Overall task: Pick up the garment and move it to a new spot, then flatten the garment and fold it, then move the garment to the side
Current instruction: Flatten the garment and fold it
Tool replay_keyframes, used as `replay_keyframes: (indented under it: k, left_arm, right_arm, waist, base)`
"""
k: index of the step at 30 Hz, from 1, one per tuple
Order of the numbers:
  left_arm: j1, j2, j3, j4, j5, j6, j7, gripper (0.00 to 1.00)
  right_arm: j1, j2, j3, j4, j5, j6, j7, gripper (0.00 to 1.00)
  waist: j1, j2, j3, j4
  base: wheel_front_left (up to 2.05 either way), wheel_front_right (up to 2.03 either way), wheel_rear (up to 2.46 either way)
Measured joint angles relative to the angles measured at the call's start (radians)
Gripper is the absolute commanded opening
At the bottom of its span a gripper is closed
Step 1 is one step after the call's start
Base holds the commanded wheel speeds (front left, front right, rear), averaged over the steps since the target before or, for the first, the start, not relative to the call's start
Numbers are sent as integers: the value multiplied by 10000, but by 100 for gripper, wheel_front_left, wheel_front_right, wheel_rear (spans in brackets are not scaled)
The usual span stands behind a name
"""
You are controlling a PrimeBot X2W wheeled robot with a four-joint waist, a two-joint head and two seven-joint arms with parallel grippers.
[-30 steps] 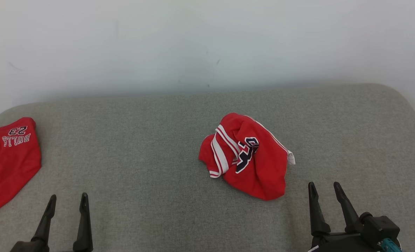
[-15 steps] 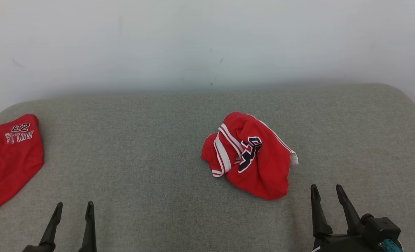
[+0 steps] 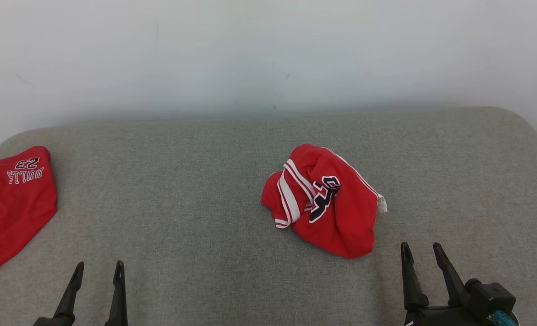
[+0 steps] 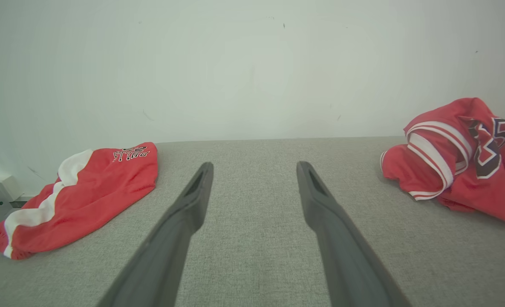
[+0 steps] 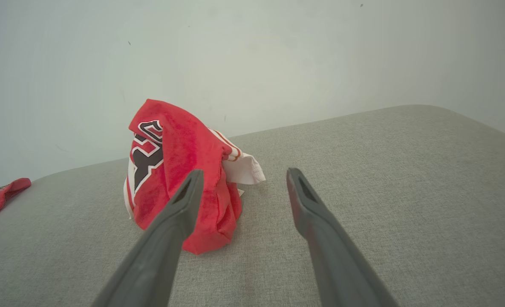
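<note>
On the far left of the grey cloth-covered tabletop (image 3: pixel 182 181), what is that red thing?

That is a flat red sports shirt with a white stripe and small upside-down letters and a number (image 3: pixel 14 203). It lies at the left edge, and part of it runs out of the head view.

What is near it, at the bottom?

The left gripper (image 3: pixel 99 265). Its two long dark fingers stand spread apart with nothing between them. They point up over bare grey cloth. It touches nothing, and it is well apart from both red shirts.

And in the middle?

A bit right of the middle lies the garment, a bright red thin jersey (image 3: pixel 336 217). It is all crumpled in a heap on the tabletop. Red-and-white striped trim (image 3: pixel 291 199) shows on its left side. Black lettering with white edges (image 3: pixel 325 199) bends over a fold, so I cannot read it. A small white flap of cloth (image 3: pixel 381 203) sticks out on its right side.

Is anything holding it?

No. It lies by itself.

What is on the right?

The right gripper (image 3: pixel 420 246), at the bottom right. Its dark fingers are spread wide too and hold nothing. It is near the garment's lower right corner but apart from it. In the right wrist view one finger shows in front of the red heap, and grey cloth shows between the fingers.

What is behind it all?

A plain pale wall (image 3: pixel 250 54).
</note>
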Motion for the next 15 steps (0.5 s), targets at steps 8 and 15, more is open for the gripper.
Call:
replay_keyframes:
  k: [8, 15]
  left_arm:
    - [-12, -165, 228, 79, 174, -161, 0, 100]
    - [-3, -291, 397, 94, 341, -267, 0, 100]
  right_arm:
    - [-12, 0, 2, 84, 13, 0, -27, 100]
    - [-12, 0, 25, 96, 13, 0, -29, 100]
  waist:
    - [0, 0, -21, 18]
    - [0, 0, -46, -16]
  base:
    - [0, 0, 0]
    - [0, 0, 0]
